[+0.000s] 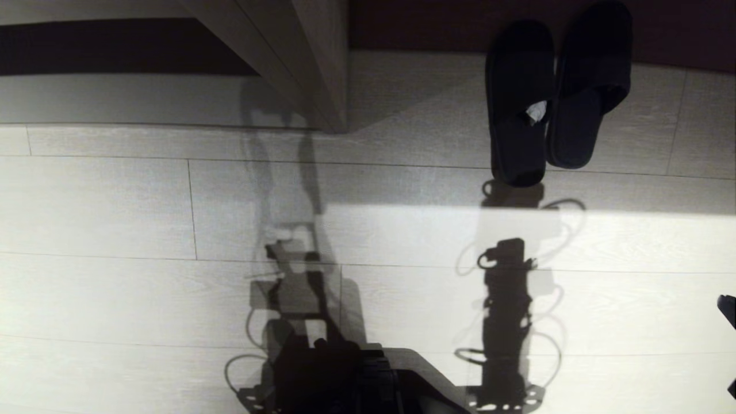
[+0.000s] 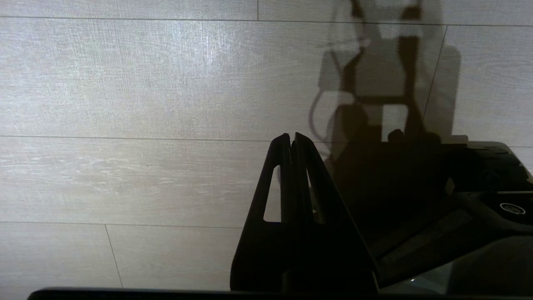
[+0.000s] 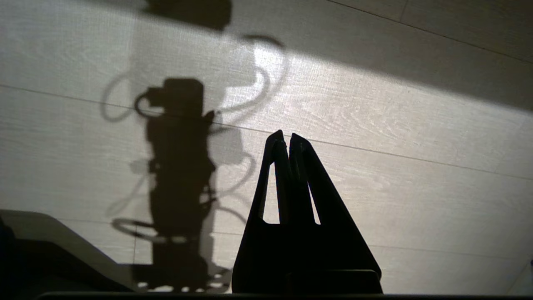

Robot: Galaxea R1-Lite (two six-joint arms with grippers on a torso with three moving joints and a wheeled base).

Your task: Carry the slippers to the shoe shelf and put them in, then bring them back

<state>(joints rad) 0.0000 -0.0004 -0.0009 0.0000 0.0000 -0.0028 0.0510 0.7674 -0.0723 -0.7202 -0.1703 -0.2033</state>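
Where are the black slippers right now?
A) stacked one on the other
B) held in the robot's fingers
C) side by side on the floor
C: the slippers lie side by side on the floor, nothing gripping them.

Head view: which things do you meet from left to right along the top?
Wooden upright → tagged slipper → second slipper.

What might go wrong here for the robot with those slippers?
The slippers lie side by side and touching, so grabbing one may drag the other. Both the left gripper and right gripper are shut over bare floor, so whichever one grasps must open first. The upright board nearby could get bumped.
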